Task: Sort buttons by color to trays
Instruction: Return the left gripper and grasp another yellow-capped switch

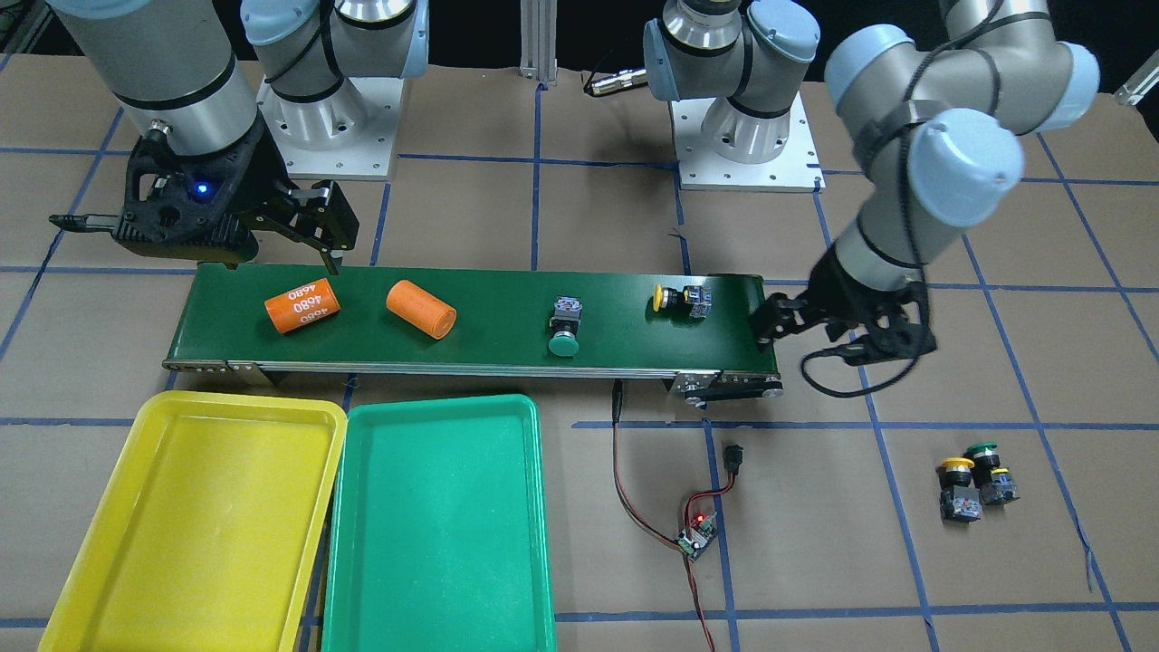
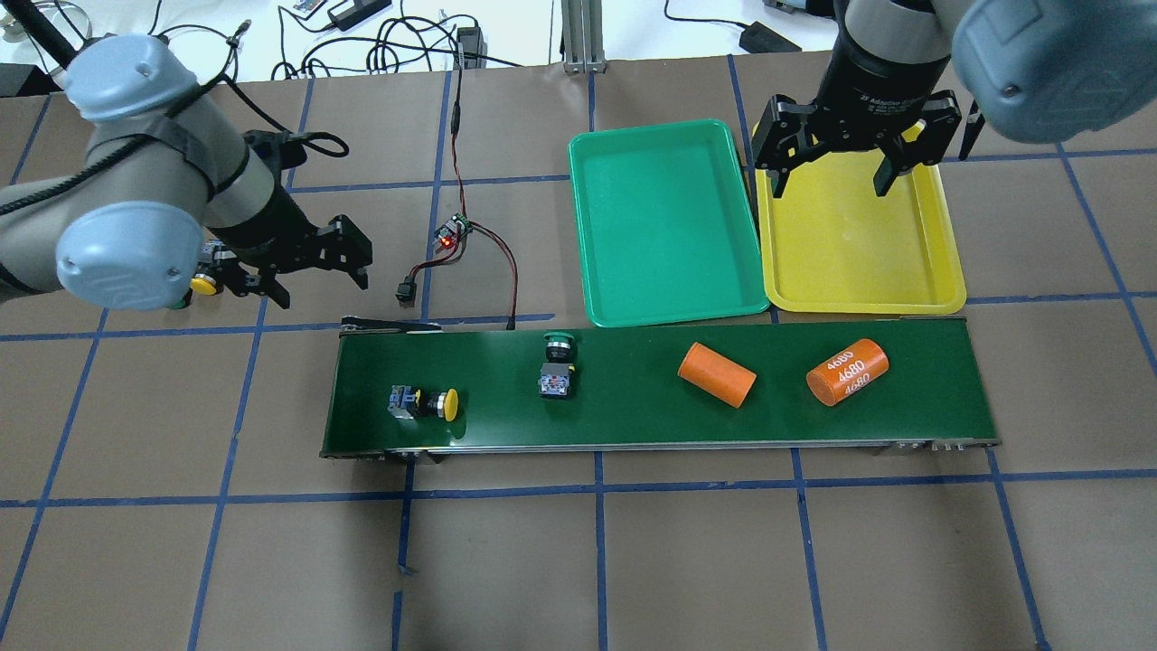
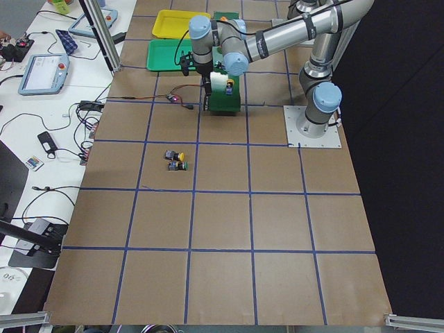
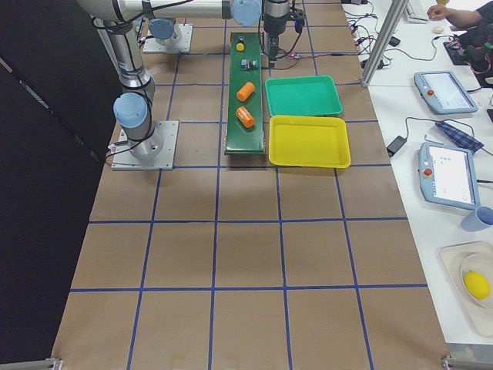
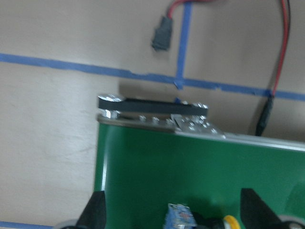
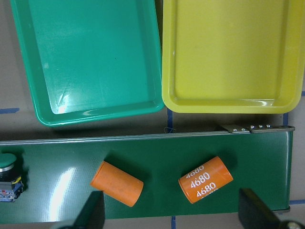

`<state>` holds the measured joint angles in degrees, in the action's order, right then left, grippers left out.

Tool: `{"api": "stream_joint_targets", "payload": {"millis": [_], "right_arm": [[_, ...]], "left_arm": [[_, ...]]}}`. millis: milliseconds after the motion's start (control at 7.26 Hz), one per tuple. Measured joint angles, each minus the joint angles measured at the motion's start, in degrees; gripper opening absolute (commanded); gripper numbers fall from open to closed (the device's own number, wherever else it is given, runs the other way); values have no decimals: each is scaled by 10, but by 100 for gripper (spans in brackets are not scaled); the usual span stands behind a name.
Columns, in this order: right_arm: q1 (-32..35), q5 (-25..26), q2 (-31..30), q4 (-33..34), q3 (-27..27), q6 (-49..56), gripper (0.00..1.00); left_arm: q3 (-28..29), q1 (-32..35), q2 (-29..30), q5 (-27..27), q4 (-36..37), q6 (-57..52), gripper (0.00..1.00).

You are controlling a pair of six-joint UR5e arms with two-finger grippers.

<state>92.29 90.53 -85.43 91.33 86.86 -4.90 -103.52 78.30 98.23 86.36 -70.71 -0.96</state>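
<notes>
Brown paper tabletop (image 2: 136, 542), blue-taped. The first pick seems in hand: the left two-finger gripper (image 2: 321, 285) hovers wide open and empty. Next it must drop astride the yellow-capped push button (image 2: 425, 403) at its 5 o'clock, on the dark-green conveyor belt (image 2: 633, 416) near its end edge, with bare belt around. The right gripper (image 2: 832, 185), open and empty, hangs over the belt by the orange cylinders.

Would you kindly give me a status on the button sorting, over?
Left gripper, right gripper open, empty. Yellow button, green button on belt; another pair on table; yellow tray, green tray empty. Two orange cylinders share belt.
</notes>
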Motion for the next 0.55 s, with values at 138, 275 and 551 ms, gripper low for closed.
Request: {"api": "stream_joint_targets", "payload": {"millis": [138,275,551], "right_arm": [[0,0,0,0,0,0,100],[1,0,0,0,0,0,100],[1,0,0,0,1,-1,100]], "left_arm": [[41,-46,33,0,1,-62,100],[82,-81,77,2,2,-117,100],[160,-123,176,4,14,-207,100]]}}
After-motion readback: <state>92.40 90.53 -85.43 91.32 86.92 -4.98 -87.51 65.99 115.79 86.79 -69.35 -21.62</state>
